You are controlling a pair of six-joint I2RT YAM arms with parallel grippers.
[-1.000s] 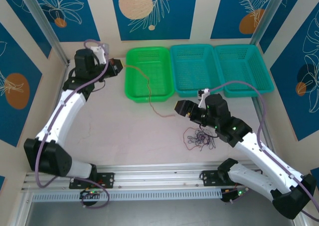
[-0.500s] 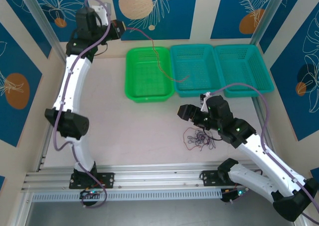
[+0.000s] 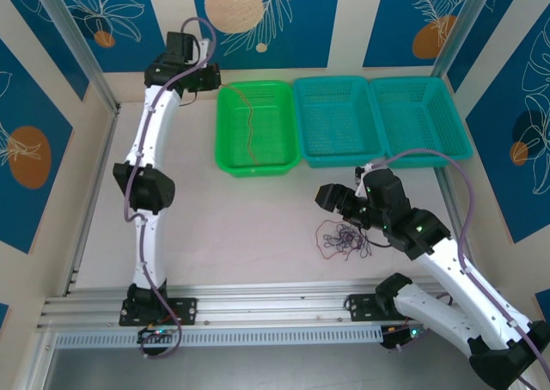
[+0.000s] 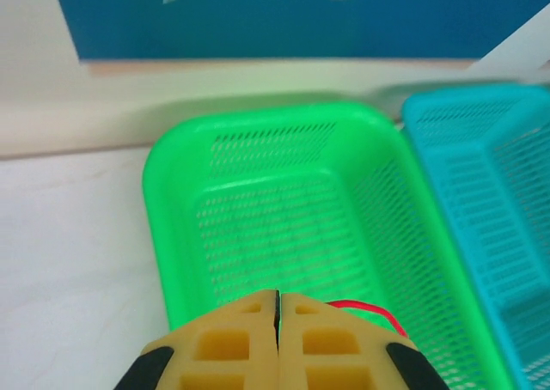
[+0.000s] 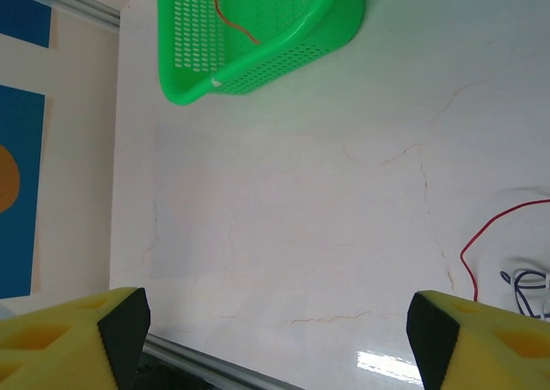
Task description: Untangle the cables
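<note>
left gripper (image 4: 277, 297) is extended to the far left corner of the green basket (image 3: 221, 137); its pads are pressed together and appear, as a judgement, clamped on the end of one red-orange cable (image 3: 248, 124); that cable runs from the pads over the far rim and trails down the basket floor toward its near wall. right gripper (image 5: 275, 314) hangs with its jaws wide apart and nothing between them, just beyond the far edge of the tangle (image 3: 344, 235); the tangle of red, dark and whitish strands lies on the table (image 3: 223, 227) on the near right, well apart from the basket. the two teal baskets (image 3: 331, 115) to the right hold nothing visible. hazards from here: on release the thin strand may cling to a pad and be dragged back out as the arm withdraws; the end resting on the far rim may slip outside the basket; a descent of the right jaws into the middle of the tangle may catch several strands at once and tighten the knot; pick a single outlying loop.
</note>
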